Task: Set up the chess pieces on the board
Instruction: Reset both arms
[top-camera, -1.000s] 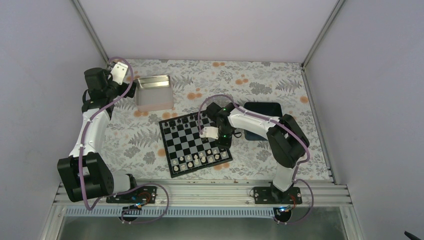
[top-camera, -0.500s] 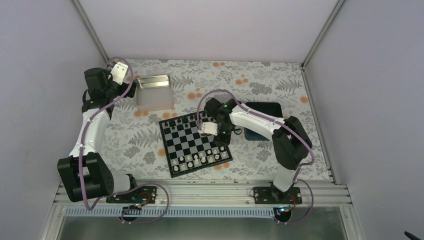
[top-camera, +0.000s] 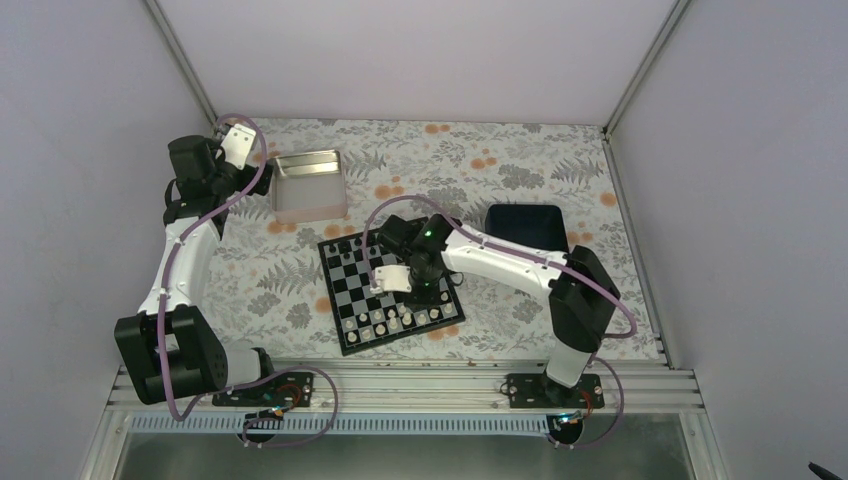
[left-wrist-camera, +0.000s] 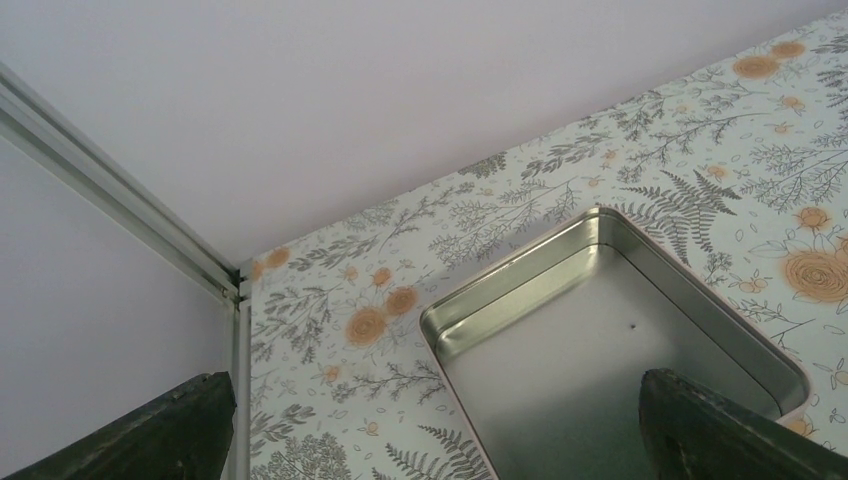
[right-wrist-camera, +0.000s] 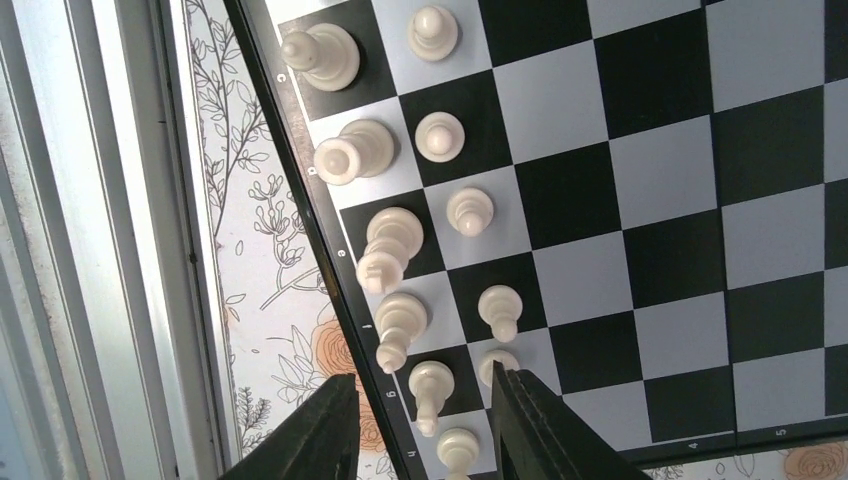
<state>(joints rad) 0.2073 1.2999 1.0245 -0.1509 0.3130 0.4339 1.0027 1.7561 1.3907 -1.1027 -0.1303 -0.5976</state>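
Observation:
The board lies mid-table. Its black and grey checks fill the right wrist view. Cream chess pieces stand in two rows along its near edge. My right gripper hovers low over that end, open. Its dark fingers straddle two standing cream pieces without touching them. From above it sits over the board's near half. My left gripper is wide open and empty, up at the back left.
A silver tin sits beside the left gripper, and its inside looks bare. Tiny black pieces line the board's far edge. A dark blue tray lies to the right of the board. Metal rails run along the table's near edge.
My right gripper has opened and swung left from the board's right side to over its near half. The left arm has not moved.

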